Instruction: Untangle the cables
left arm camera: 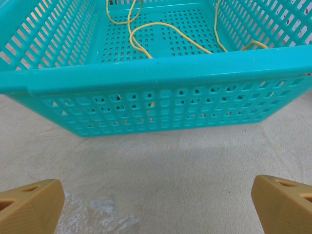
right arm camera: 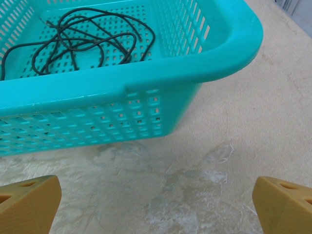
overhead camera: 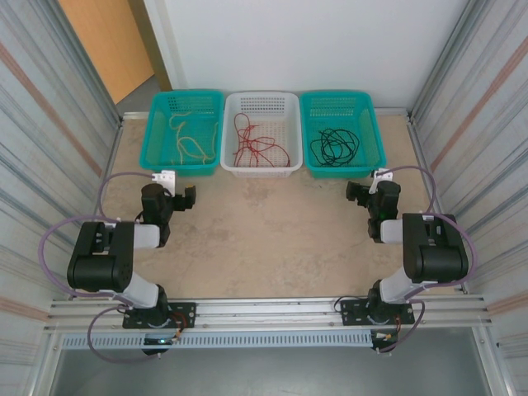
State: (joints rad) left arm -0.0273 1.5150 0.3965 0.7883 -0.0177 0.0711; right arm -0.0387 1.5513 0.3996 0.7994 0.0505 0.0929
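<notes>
Cream cables lie loose in the left teal basket, red cables in the white basket in the middle, black cables coiled in the right teal basket: one colour per basket, no strand crossing between baskets, none on the table. Sorting looks done or nearly done. The black and red bundles each overlap on themselves, so it is unclear whether any knot remains. Left gripper has its jaws wide apart and holds nothing, low over the table just short of the cream basket's near wall. Right gripper is likewise spread and empty, in front of the black basket's near corner. If another pull is needed: rise over the wall first, pinch one strand near a free end, lift slowly, and avoid snagging the rim or dragging the basket.
</notes>
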